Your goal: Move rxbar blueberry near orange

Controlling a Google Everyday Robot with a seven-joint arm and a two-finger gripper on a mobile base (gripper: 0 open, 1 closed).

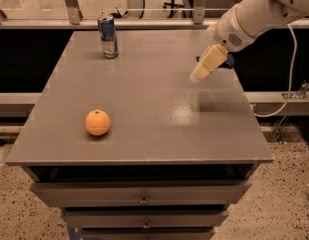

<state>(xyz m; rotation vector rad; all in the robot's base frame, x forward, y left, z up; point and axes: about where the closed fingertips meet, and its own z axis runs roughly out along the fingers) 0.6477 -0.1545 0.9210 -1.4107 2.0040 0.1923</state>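
Observation:
The orange sits on the grey table at the front left. My gripper hangs over the far right part of the table, pointing down and left. It stands in front of the spot where the rxbar blueberry lies. The bar is almost wholly hidden behind it; only a dark sliver shows at the gripper's right side. The gripper does not touch the bar. The orange is far from the gripper, toward the front left.
A tall blue-and-silver drink can stands upright at the table's back left. Drawers sit under the tabletop. A railing and glass run behind the table. A cable hangs at the right, off the table.

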